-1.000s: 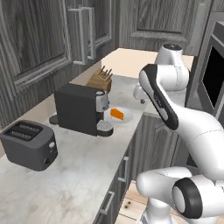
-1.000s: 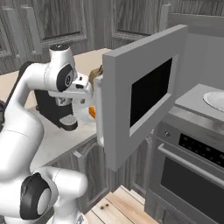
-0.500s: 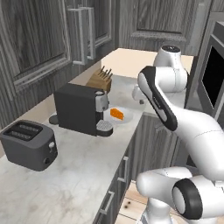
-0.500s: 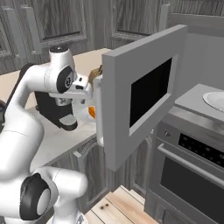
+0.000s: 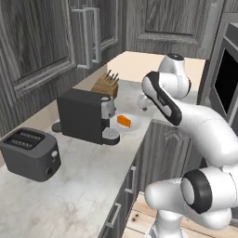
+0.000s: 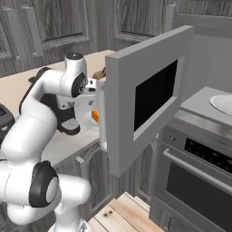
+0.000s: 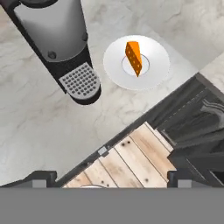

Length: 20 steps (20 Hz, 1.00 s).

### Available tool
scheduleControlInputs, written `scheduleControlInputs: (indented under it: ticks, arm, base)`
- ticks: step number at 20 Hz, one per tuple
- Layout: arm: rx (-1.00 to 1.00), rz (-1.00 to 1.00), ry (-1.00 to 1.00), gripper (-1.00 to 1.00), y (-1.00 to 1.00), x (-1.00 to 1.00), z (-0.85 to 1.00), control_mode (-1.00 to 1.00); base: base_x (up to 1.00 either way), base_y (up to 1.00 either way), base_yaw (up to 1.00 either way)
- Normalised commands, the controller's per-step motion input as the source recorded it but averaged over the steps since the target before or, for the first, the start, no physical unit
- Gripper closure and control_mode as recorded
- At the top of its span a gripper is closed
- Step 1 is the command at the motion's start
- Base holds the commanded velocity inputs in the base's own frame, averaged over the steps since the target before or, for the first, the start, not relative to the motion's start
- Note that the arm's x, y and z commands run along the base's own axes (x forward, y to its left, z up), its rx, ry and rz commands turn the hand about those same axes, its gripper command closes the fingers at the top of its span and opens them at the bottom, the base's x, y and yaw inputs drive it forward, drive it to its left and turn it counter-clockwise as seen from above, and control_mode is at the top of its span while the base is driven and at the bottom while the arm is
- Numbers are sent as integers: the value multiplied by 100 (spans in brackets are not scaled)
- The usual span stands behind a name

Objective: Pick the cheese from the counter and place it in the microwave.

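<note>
The cheese (image 7: 134, 57), a small orange wedge, stands on a white plate (image 7: 155, 65) on the marbled counter (image 7: 39, 127). My gripper (image 7: 111, 178) hovers high above the counter's edge, well short of the cheese. It is open, its two tips far apart with nothing between them. In the left base view the cheese (image 5: 123, 121) lies on the plate (image 5: 132, 126) just right of the coffee machine. The microwave door (image 6: 145, 95) stands swung open in front of my arm. A sliver of the cheese (image 6: 94, 116) shows past its edge.
A dark coffee machine (image 5: 86, 116) with a drip tray (image 7: 81, 83) stands beside the plate. Also on the counter are a knife block (image 5: 107, 84) behind it and a black toaster (image 5: 30, 153) to the left. An oven (image 6: 199, 172) sits at right, wood floor (image 7: 131, 153) below.
My arm's upper joints have shifted slightly; the cheese, the plate and the microwave door stay where they were.
</note>
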Motion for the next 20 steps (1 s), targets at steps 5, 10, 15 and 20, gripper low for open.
scheduleControlInputs:
  ticks: [5,10,15,20]
  arm:
    - [0,39,1,-100,0,42,-18,-100]
    - [0,19,3,-100,0,72,-45,-100]
    - [-1,12,2,-100,-2,60,-35,-100]
    - [-5,5,6,-100,0,26,-38,-100]
  base:
    - [0,0,0]
    - [0,0,0]
    - [0,0,0]
    - [0,0,0]
